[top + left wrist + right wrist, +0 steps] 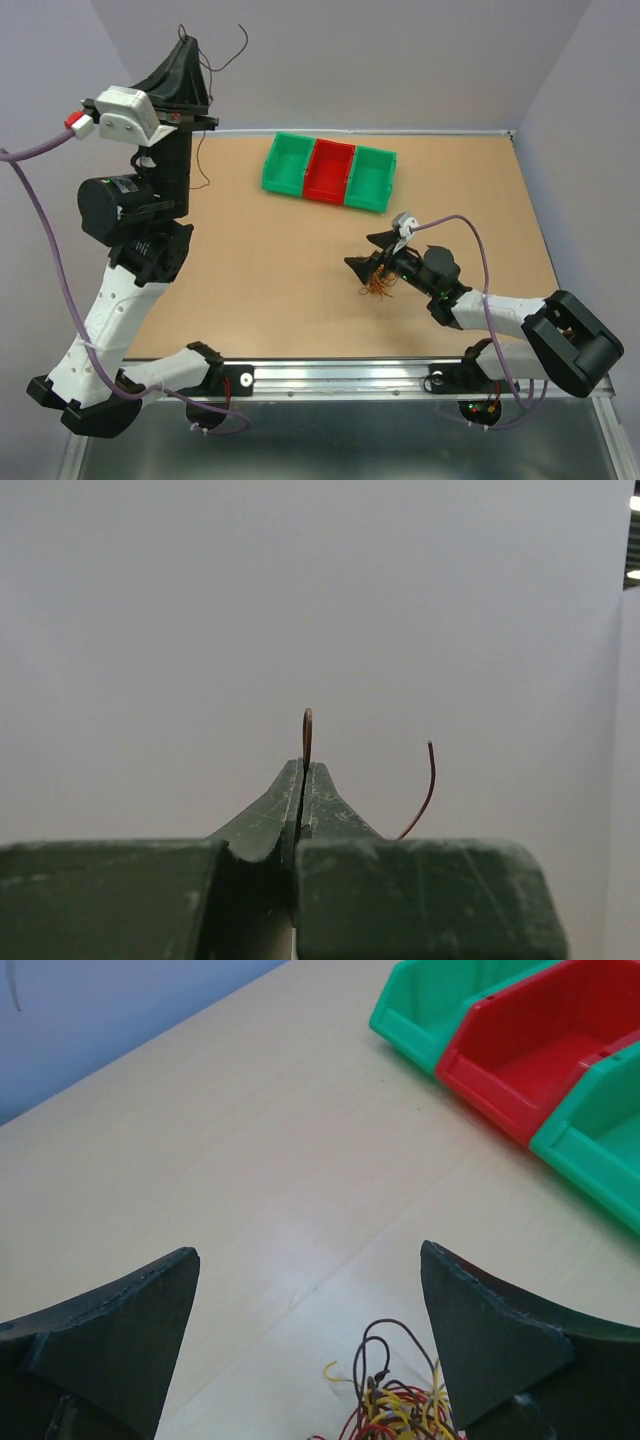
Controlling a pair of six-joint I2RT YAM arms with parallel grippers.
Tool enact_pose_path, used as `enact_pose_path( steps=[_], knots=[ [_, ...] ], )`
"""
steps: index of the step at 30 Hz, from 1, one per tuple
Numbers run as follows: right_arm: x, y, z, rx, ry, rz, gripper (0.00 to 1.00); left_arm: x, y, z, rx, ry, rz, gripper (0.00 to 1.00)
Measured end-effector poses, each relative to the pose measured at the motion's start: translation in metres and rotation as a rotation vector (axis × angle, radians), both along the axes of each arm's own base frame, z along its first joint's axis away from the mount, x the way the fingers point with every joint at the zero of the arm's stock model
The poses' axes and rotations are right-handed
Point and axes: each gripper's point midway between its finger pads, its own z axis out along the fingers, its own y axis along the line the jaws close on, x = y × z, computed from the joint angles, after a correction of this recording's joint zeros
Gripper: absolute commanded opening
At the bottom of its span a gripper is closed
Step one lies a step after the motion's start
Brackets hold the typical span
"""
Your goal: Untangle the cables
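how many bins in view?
3, in a row touching side by side on the far side: left green bin, red bin in the middle, right green bin. None appear hidden.

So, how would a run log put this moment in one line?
left pincer: raised, shut on one strand | right pincer: open at cable tangle

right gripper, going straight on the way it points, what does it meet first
Probably the wall, after open air above the table; the bins sit off to one side.
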Motion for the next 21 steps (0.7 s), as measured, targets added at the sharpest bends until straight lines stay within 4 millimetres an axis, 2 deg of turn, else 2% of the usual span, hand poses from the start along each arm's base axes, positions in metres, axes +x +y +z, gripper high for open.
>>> enact_pose_path(
  steps=[4, 9, 12, 14, 15, 18, 20, 21],
  knots=[
    [-0.001, 0.014, 0.011, 0.004, -0.003, 0.069, 1.0, 0.015, -0.016, -0.024, 0.044, 0.043, -0.029, 0.0],
    [0.018, 0.053, 0.055, 0.046, -0.073, 0.183, 1.0, 0.027, -0.033, -0.043, 0.08, 0.077, -0.073, 0.0],
    [0.038, 0.076, 0.081, 0.067, -0.121, 0.216, 1.0, 0.031, -0.044, -0.054, 0.098, 0.093, -0.117, 0.0],
    [0.06, 0.095, 0.099, 0.079, -0.159, 0.221, 0.98, 0.033, -0.051, -0.062, 0.106, 0.102, -0.146, 0.0],
    [0.066, 0.101, 0.101, 0.076, -0.169, 0.218, 0.98, 0.035, -0.056, -0.068, 0.117, 0.111, -0.165, 0.0],
    [0.103, 0.113, 0.113, 0.067, -0.207, 0.143, 0.89, 0.04, -0.071, -0.088, 0.147, 0.14, -0.216, 0.0],
    [0.122, 0.116, 0.11, 0.053, -0.216, 0.087, 0.84, 0.045, -0.08, -0.102, 0.17, 0.162, -0.247, 0.0],
    [0.132, 0.116, 0.109, 0.04, -0.224, 0.052, 0.78, 0.045, -0.084, -0.107, 0.181, 0.168, -0.26, 0.0]
  ],
)
